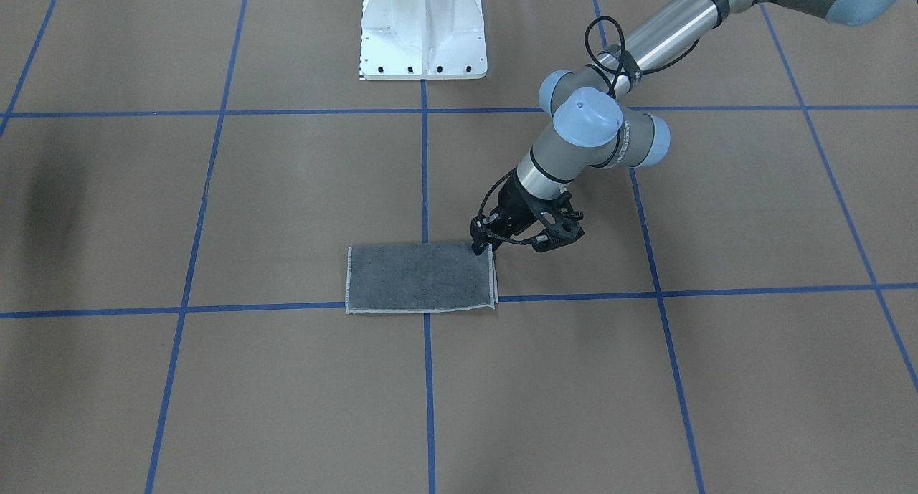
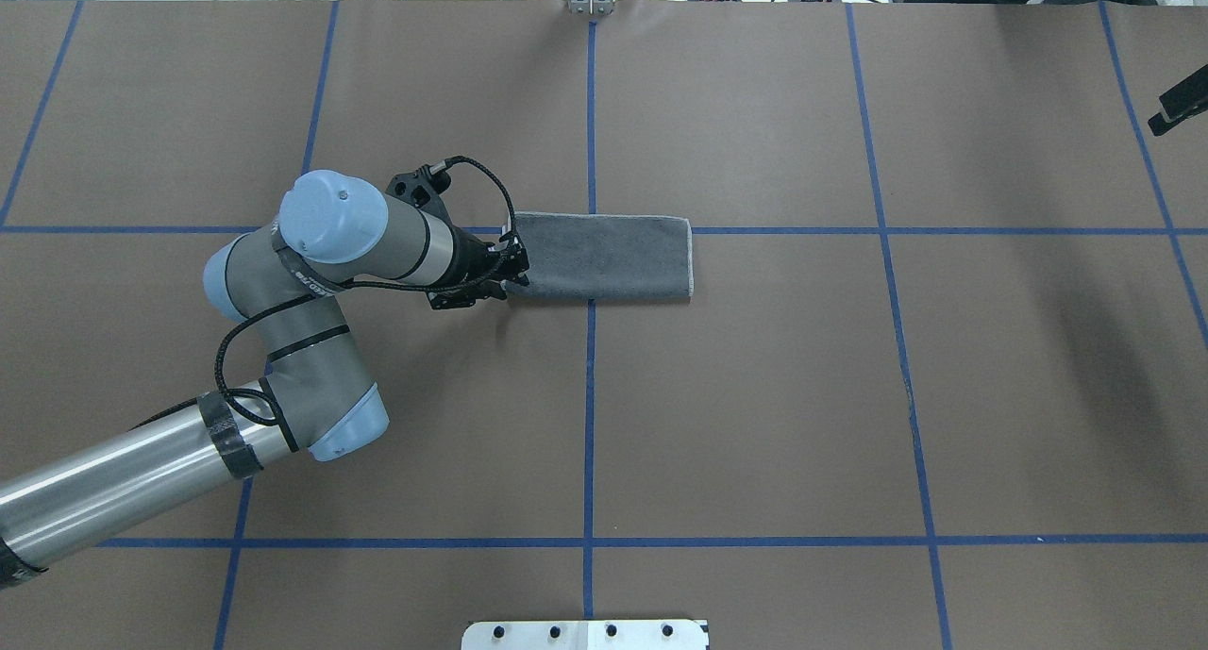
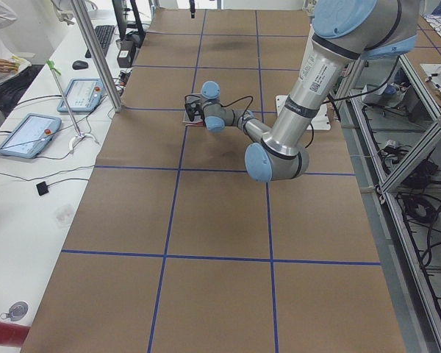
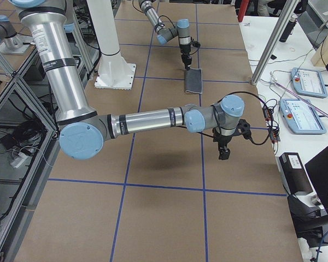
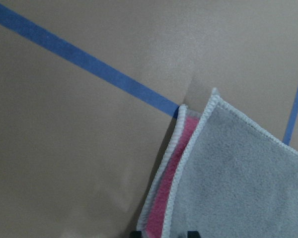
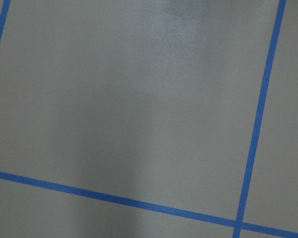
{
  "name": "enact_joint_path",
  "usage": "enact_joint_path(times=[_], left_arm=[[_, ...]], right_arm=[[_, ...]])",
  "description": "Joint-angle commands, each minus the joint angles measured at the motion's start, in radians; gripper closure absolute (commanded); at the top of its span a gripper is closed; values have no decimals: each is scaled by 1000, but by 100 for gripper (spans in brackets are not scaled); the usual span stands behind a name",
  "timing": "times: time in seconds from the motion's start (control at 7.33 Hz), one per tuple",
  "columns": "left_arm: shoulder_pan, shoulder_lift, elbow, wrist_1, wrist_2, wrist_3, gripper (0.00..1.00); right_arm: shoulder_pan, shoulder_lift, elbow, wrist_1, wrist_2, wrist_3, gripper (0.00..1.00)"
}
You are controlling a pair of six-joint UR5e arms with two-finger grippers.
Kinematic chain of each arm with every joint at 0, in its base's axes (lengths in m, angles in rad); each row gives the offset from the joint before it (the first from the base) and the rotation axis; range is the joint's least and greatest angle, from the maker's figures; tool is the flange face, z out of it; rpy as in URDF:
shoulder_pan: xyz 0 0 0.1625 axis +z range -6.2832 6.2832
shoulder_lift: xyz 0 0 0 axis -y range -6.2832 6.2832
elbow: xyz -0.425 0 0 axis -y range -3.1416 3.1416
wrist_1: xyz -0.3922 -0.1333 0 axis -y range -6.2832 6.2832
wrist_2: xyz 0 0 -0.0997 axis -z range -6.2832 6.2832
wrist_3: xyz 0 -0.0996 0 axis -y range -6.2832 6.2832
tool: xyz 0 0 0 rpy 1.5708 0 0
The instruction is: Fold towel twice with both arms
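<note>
**Grey towel (image 2: 604, 268) met end-on by left pincer (image 2: 512, 273)**

On the brown surface (image 2: 755, 424) the folded towel is laid lengthwise away from the left pincer, which is set at its short end, grip not discernible. The right pincer (image 4: 223, 153) is held well apart, state likewise unclear.

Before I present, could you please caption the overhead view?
Left gripper at a corner of the once-folded towel, grey face up, on the table.

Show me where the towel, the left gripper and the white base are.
towel (image 1: 419, 275): front-facing view, middle of its grey top face.
left gripper (image 2: 516, 271): overhead view, between its fingertips at the towel's end.
white base (image 1: 423, 49): front-facing view, its middle panel.
</note>
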State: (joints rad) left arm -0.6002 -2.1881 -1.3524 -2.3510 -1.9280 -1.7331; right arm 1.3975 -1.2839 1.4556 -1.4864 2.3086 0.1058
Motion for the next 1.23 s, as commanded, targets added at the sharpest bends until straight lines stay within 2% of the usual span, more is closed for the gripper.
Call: enact_joint_path(times=[0.0, 0.27, 1.09], left_arm=[[-1, 1, -2, -1, -2, 1, 58], [-3, 2, -2, -2, -2, 4, 64], [-7, 4, -4, -5, -6, 6, 65]], right_arm=[[0, 0, 0, 0, 0, 0, 0], [0, 0, 0, 0, 0, 0, 0], [0, -2, 6, 0, 0, 0, 0]])
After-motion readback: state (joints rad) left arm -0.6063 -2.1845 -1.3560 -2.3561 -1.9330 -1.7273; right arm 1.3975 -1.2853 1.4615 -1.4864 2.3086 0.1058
